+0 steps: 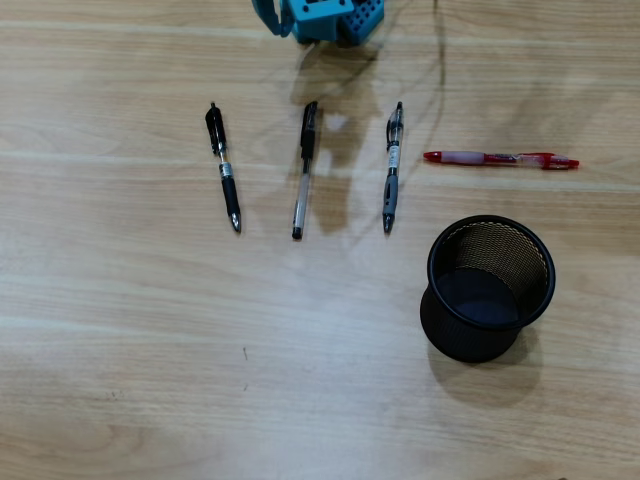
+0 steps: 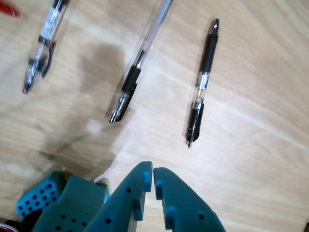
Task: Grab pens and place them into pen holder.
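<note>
Four pens lie flat on the wooden table [image 1: 120, 330], none inside the pen holder [image 1: 489, 288]. In the overhead view, three dark pens lie roughly parallel in a row: the left black pen [image 1: 223, 167], the middle clear-barrelled pen [image 1: 304, 169] and the right grey pen [image 1: 392, 167], well apart from one another. The red pen [image 1: 500, 159] lies crosswise to the right of them, just above the holder in the picture and not touching it. The pen holder stands upright at lower right, and no pen shows inside it. The teal tool [image 2: 153, 180] appears at the bottom of the wrist view with its two fingers brought together, only a thin slit between the tips, and nothing gripped. It sits above the table, short of the pens, nearest the clip ends of the middle pen [image 2: 135, 72] and the black pen [image 2: 202, 82]. Only part of the teal arm [image 1: 320, 18] shows at the overhead view's top edge.
</note>
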